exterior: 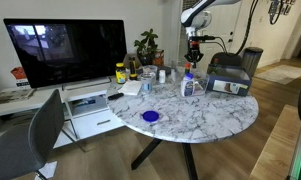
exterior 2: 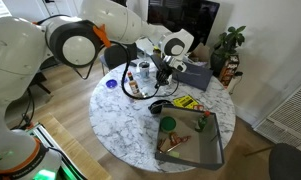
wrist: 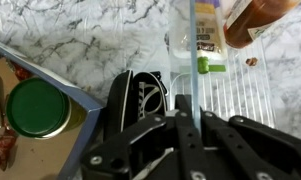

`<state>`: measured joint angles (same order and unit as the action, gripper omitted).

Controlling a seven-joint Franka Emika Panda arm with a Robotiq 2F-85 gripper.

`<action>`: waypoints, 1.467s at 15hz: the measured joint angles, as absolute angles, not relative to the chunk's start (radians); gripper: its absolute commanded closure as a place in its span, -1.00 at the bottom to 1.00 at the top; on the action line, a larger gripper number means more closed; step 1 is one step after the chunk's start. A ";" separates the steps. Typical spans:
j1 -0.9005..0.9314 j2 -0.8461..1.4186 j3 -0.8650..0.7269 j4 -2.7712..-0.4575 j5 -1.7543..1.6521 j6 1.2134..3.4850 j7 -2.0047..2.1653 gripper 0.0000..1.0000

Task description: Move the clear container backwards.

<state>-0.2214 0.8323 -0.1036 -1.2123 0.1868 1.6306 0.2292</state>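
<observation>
In the wrist view my gripper (wrist: 195,115) is shut on the thin wall of the clear container (wrist: 235,95). The container is see-through and ribbed with a bluish tint, and the marble table shows below it. In both exterior views the gripper (exterior: 193,48) (exterior 2: 160,75) hangs over the far part of the round marble table (exterior: 205,115), near the small bottles. The container is hard to make out in the second.
Below the gripper are black headphones (wrist: 140,95), a green lid (wrist: 37,107) inside a grey tray (wrist: 50,75), a white labelled bottle (wrist: 205,40) and a brown bottle (wrist: 255,18). A yellow-capped jar (exterior: 120,72), a flat blue dish (exterior: 150,116) and a grey box (exterior: 230,75) also stand on the table.
</observation>
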 measured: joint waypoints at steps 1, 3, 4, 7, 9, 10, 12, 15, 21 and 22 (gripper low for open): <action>-0.232 0.857 -0.104 -1.173 0.203 1.607 0.263 0.98; -0.252 0.906 -0.104 -1.098 0.247 1.574 0.326 0.98; -0.262 0.930 -0.103 -1.062 0.274 1.566 0.356 0.98; -0.285 0.994 -0.098 -0.963 0.341 1.574 0.431 0.98; -0.296 1.033 -0.097 -0.902 0.353 1.586 0.460 0.98; -0.302 1.053 -0.097 -0.874 0.353 1.591 0.466 0.98; -0.316 1.089 -0.096 -0.827 0.353 1.593 0.466 0.98; -0.346 1.139 -0.088 -0.769 0.353 1.594 0.484 0.98; -0.380 1.221 -0.050 -0.664 0.354 1.602 0.493 0.98; -0.382 1.230 -0.042 -0.650 0.354 1.602 0.493 0.98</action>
<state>-0.3824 1.2298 -0.0425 -0.6497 0.3537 1.6020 0.4933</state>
